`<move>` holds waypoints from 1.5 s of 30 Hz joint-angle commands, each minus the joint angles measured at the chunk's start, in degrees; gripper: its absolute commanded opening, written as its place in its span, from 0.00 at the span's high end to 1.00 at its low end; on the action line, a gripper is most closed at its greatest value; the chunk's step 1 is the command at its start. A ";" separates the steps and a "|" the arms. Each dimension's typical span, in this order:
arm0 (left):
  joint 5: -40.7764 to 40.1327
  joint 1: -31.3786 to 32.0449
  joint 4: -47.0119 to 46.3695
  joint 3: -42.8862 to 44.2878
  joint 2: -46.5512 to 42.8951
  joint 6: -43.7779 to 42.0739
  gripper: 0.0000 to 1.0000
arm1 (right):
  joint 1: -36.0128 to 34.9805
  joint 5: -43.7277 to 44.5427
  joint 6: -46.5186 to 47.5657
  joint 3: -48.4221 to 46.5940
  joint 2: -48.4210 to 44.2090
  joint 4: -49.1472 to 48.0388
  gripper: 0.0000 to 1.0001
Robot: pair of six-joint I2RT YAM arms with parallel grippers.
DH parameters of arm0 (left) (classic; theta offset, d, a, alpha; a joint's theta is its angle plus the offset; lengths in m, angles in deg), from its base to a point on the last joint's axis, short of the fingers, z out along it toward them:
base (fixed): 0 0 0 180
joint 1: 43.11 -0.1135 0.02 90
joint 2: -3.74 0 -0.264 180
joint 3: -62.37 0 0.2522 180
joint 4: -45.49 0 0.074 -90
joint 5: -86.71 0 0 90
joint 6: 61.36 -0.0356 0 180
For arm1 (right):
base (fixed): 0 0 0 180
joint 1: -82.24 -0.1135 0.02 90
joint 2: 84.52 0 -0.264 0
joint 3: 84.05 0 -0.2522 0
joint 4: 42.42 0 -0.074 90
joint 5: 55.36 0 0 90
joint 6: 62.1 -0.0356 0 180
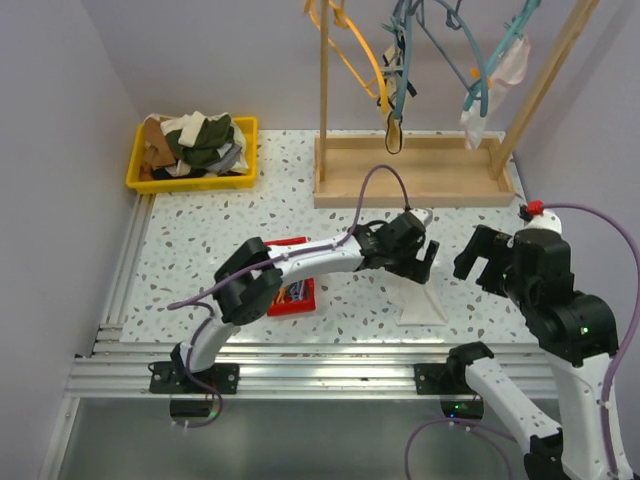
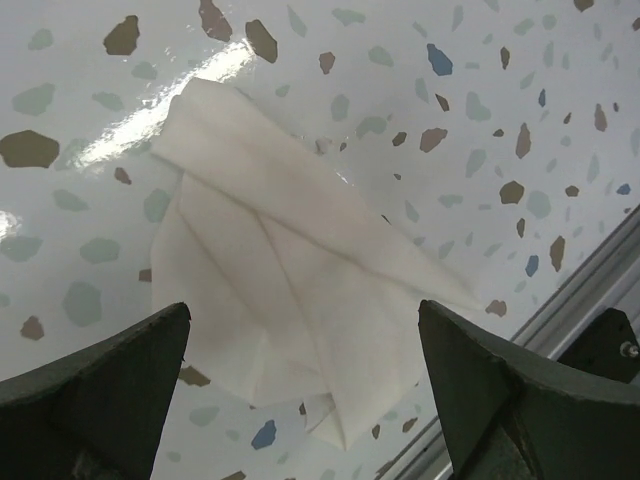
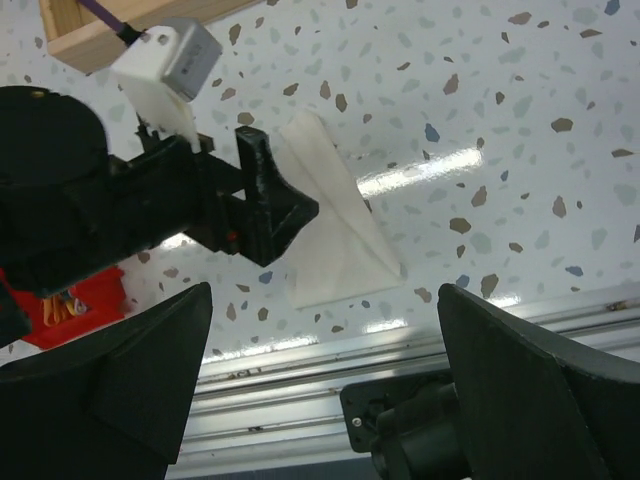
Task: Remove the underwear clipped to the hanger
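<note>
White underwear [image 1: 422, 303] lies flat and creased on the speckled table near its front edge, also in the left wrist view [image 2: 290, 270] and the right wrist view [image 3: 340, 240]. My left gripper [image 1: 418, 255] hovers just above it, open, with the cloth showing between its dark fingers [image 2: 303, 312] and nothing held. My right gripper [image 1: 478, 262] stands open to the right of the cloth, empty [image 3: 325, 290]. At the back, teal hangers [image 1: 470, 60] hang on the wooden rack [image 1: 410, 175], one with pale cloth [image 1: 510, 60] on it.
An orange hanger [image 1: 350, 50] hangs at the rack's left. A yellow bin [image 1: 246, 150] of clothes sits at the back left. A red box [image 1: 293, 296] lies under the left arm. Aluminium rails [image 1: 300, 350] run along the table's front edge.
</note>
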 commanded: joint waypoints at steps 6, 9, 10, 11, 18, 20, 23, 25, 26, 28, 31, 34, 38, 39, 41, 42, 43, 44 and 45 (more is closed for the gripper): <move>-12.29 4.68 4.33 5.72 8.62 -4.61 0.00 | -0.15 3.78 -2.53 -5.13 -1.70 6.04 0.02; -14.75 5.30 3.72 5.01 9.85 -6.01 0.00 | -0.06 3.25 -2.53 -5.39 -1.44 6.30 0.02; -15.02 5.48 3.46 5.01 10.11 -6.54 0.01 | -0.15 3.08 -2.53 -5.48 -1.53 6.22 0.02; -15.46 5.83 3.10 5.10 10.64 -7.24 0.02 | -0.06 2.99 -2.53 -5.57 -1.53 6.30 0.02; -16.95 8.02 1.78 3.08 12.75 -10.94 0.84 | -0.15 1.76 -1.31 -5.31 -1.88 5.69 0.14; -18.27 8.38 1.87 0.81 11.79 -10.59 1.00 | -0.15 1.23 -1.30 -4.96 -1.70 4.99 0.15; -21.34 8.55 1.70 -3.06 6.11 -9.53 1.00 | -0.06 0.00 -1.39 -3.82 -1.53 3.59 0.19; -23.27 8.47 0.21 -5.26 1.09 -9.27 1.00 | -0.15 -0.79 -1.30 -3.29 -1.44 2.79 0.20; -25.37 8.20 0.03 -6.75 -4.42 -9.09 1.00 | -0.06 -0.97 -1.22 -2.68 -1.35 2.09 0.21; -26.53 6.72 -0.41 -8.25 -9.81 -8.48 1.00 | -0.06 -1.93 -0.86 -1.97 -1.00 1.21 0.22; -26.63 1.03 -0.24 -12.47 -20.01 -5.15 1.00 | -0.06 -3.42 -0.69 -0.74 -0.65 -0.46 0.24; -22.95 -8.18 -1.03 -19.93 -31.15 -1.89 1.00 | -0.06 -5.88 -0.25 0.31 -0.04 -2.57 0.28; -20.04 -21.04 -0.51 -27.76 -37.78 -1.88 1.00 | -0.06 -8.61 0.28 1.54 1.11 -4.06 0.32; -19.42 -23.50 -0.76 -28.30 -38.57 -3.28 1.00 | -0.06 -8.96 0.37 1.81 1.11 -4.33 0.32; -17.75 -30.27 -2.60 -27.95 -39.37 -5.91 1.00 | -0.15 -9.93 0.45 2.60 0.93 -5.55 0.32; -17.23 -34.73 -2.79 -26.99 -38.84 -8.28 1.00 | -0.06 -10.80 0.54 2.78 0.76 -6.00 0.32; -16.35 -37.04 -2.70 -24.02 -36.75 -9.17 1.00 | -0.15 -10.99 0.54 2.95 0.67 -6.26 0.32; -15.64 -39.15 -2.44 -22.17 -35.25 -10.57 1.00 | -0.06 -11.16 0.46 3.13 0.84 -6.35 0.32; -14.94 -43.09 -2.35 -20.23 -33.58 -11.28 1.00 | -0.15 -11.60 0.54 3.13 1.19 -6.26 0.32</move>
